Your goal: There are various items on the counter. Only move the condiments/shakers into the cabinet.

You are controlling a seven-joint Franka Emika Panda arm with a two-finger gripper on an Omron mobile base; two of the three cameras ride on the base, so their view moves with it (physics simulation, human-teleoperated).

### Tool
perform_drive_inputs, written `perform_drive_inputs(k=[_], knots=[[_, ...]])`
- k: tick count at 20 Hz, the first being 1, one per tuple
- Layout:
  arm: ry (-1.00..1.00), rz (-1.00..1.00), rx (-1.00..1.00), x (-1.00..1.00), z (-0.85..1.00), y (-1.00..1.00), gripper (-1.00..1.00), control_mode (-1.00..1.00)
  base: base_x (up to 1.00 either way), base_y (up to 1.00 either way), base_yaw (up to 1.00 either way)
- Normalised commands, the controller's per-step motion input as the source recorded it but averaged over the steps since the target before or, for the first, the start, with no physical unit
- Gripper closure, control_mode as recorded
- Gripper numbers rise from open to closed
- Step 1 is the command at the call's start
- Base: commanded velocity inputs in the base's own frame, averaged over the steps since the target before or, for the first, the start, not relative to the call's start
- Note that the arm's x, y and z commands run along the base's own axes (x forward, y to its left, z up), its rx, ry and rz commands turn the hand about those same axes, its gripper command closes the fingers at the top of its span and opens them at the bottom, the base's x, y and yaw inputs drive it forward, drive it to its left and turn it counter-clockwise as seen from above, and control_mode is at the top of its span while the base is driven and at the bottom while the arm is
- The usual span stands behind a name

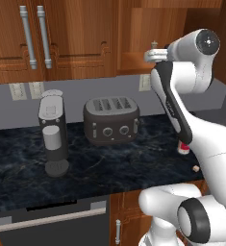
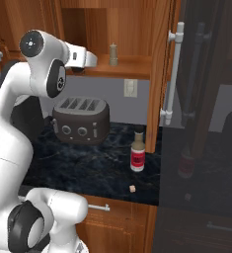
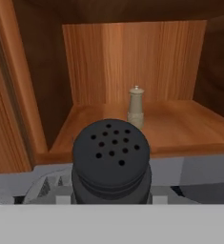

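Note:
The small black shaker with its holed top stands big in the hand view, my gripper shut on it just in front of the cabinet's doorless niche. On that shelf the tan wooden shaker stands upright, farther in than the black one. My hand hovers at shelf height in front of the niche opening. The clear bottle with red label and dark cap stands on the black marbled counter right of the toaster, and is half hidden behind my arm.
A dark four-slot toaster sits mid-counter under the niche. The tall grey-black coffee machine stands to its left. A tiny tan cube lies near the counter's front edge. A tall dark panel with a silver handle bounds the right.

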Motion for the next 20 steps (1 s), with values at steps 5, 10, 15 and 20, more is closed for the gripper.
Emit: perform_drive_inputs(k=[5, 10, 15, 20], knots=[[0.01, 0.0, 0.03, 0.35, 0.15, 0.09, 1.0, -1.0, 0.0, 0.0, 0.0], [0.02, 0.0, 0.02, 0.4, 0.0, 0.04, 1.0, -1.0, 0.0, 0.0, 0.0], [0.01, 0.0, 0.0, 0.36, -0.08, 0.0, 1.0, -1.0, 0.0, 0.0, 0.0], [0.0, 0.0, 0.0, 0.25, -0.18, 0.0, 1.0, -1.0, 0.0, 0.0, 0.0]])
